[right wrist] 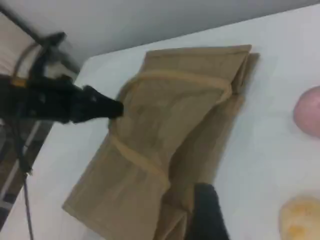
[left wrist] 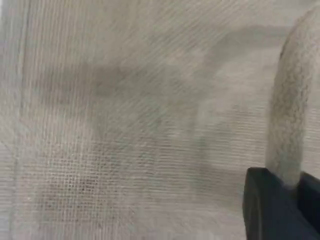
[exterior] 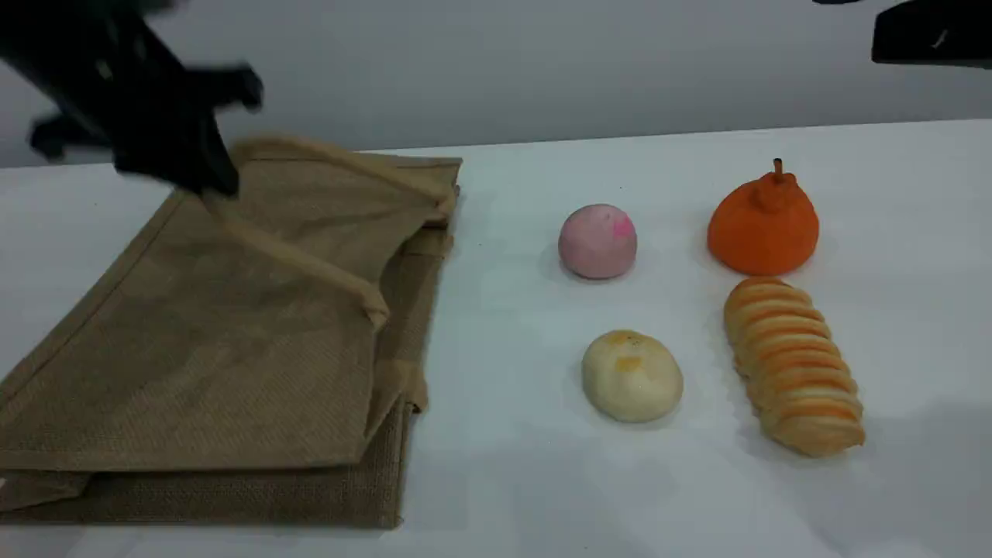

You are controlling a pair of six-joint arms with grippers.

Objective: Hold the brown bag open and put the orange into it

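Left wrist view: I see my left gripper point(left wrist: 287, 192) clamped tight on a beige rope handle point(left wrist: 292, 107) of the brown bag point(left wrist: 125, 125); the dark fingertip point(left wrist: 270, 210) presses the cord, which feels thick and fuzzy against coarse open-weave jute.
Left gripper in scene view: I have it point(exterior: 213, 182) at the bag's far left part, near the table's far left corner, blurred.
Right gripper: only a dark fingertip point(right wrist: 207, 210) shows at the bottom of my right wrist view, above the bag point(right wrist: 165, 130); I read the jaws as standing wide, holding nothing.
Brown bag: large tan woven tote point(exterior: 232, 325), lying flat and folded on the table's left half, hemmed edges, the handle point(exterior: 310, 267) crossing it at a slant.
Orange: matte, round, with a knobby neck and brown stem point(exterior: 763, 221), on the table's far right part, well apart from the bag.
Neighbours: I see a ridged striped bread loaf point(exterior: 794, 364) just beside the orange on its near side; a pale pink ball point(exterior: 597, 241) and a cream bun point(exterior: 632, 376) between orange and bag.
Open room: a bare white table point(exterior: 504, 480) strip lies between the bag's right edge and the foods.
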